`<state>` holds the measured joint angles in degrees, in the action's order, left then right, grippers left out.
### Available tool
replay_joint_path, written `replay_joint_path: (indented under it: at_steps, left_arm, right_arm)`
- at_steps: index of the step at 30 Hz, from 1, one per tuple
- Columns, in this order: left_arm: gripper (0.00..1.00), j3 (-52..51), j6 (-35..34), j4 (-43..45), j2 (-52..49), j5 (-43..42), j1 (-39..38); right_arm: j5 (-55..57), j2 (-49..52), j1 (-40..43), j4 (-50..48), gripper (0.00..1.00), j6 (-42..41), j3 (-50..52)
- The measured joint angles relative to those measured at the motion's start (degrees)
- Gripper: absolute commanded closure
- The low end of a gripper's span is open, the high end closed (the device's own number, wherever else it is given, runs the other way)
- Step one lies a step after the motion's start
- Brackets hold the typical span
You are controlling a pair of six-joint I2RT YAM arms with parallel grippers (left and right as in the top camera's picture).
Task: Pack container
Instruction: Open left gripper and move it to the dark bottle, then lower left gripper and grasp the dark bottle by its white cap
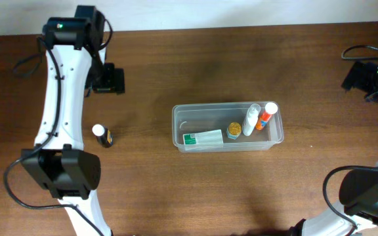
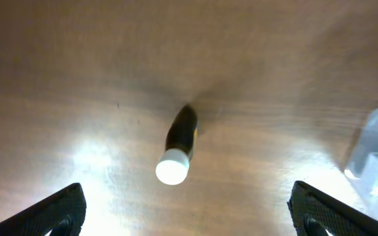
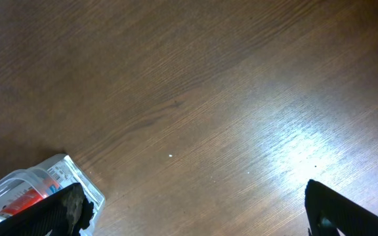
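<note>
The left pincer (image 2: 189, 216) is standing wide open and gripping nothing, with a small dark bottle (image 2: 179, 144) wearing a white cap resting on the desk (image 2: 77, 65) just ahead of it at the middle left of the overhead view. The right pincer (image 3: 199, 213) is likewise gaping empty over bare wood near the right edge. The container (image 1: 178, 128) is sitting in the middle of the overhead frame, well apart from both pincers, and is holding a green-and-white box (image 1: 202, 138), a small yellow-topped jar (image 1: 233, 131), a white bottle (image 1: 251, 119) and an orange bottle (image 1: 264, 119).
</note>
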<state>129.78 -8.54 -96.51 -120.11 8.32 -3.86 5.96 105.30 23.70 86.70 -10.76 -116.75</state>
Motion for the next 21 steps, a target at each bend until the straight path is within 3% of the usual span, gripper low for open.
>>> replay_joint_path:
  at_steps: [21]
  left_arm:
    - [0.00,-26.14,-1.81,6.47,0.22,-8.20,6.03]
  right_arm:
    - [0.00,0.00,0.00,0.00,0.02,0.00,0.00]
